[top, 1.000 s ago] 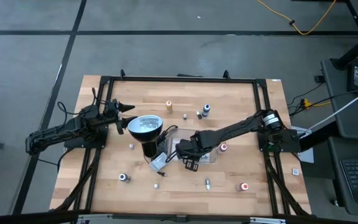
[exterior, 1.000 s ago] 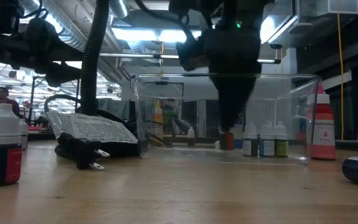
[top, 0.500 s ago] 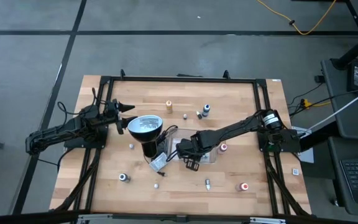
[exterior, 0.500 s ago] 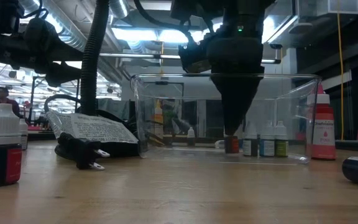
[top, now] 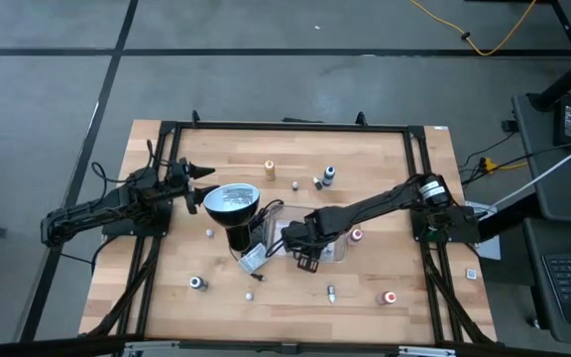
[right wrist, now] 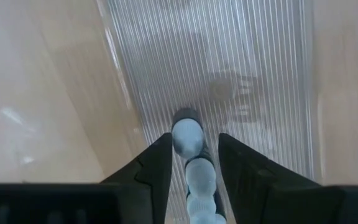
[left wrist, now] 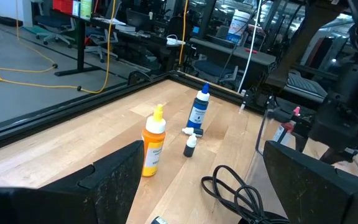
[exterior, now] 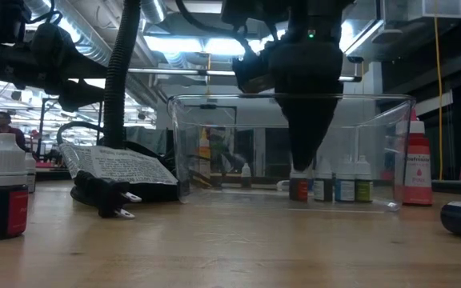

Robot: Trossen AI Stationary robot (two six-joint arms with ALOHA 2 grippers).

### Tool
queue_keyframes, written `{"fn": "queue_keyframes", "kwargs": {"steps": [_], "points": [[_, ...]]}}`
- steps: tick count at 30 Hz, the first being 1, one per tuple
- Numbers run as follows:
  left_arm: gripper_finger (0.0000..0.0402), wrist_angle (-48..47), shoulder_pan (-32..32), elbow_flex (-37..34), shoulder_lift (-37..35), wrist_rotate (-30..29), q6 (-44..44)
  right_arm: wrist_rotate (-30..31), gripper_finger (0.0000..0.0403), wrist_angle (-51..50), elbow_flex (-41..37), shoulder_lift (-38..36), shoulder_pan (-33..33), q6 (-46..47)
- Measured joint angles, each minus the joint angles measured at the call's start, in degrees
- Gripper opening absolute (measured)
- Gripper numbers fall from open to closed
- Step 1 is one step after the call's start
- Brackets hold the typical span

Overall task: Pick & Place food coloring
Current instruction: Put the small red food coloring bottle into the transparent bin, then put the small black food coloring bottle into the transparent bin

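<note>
No text can be read for sure. The white tag (exterior: 122, 166) on the plug cord (exterior: 102, 196), beside the right gripper (exterior: 304, 164) in the low view, carries many printed lines, all too small to read. The red bottle (exterior: 415, 164) on the gripper's other side has a label with small print (maybe a brand, I cannot tell).
</note>
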Motion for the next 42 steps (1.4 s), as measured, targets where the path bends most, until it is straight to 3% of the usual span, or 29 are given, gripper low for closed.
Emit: {"fn": "queue_keyframes", "kwargs": {"steps": [8,19,22,32,42], "points": [[0.0322,0.0,0.0,0.0,0.0,0.0,0.0,0.2,0.0134,-1.7,2.5,-2.4,-0.9,-0.2],[0.0322,0.1,0.0,0.0,0.4,0.0,0.0,2.2,0.0137,-12.3,10.7,-5.2,-3.0,-2.7],[0.0322,0.0,0.0,0.0,0.5,0.0,0.0,2.8,0.0159,-12.8,12.7,-6.3,-3.1,-3.1],[0.0322,0.0,0.0,0.0,0.5,0.0,0.0,3.5,0.0296,-15.3,18.4,-7.7,-7.7,-4.5],[0.0322,0.0,0.0,0.0,0.5,0.0,0.0,5.0,0.0313,-11.8,20.5,-7.2,-18.6,-7.7]]}}
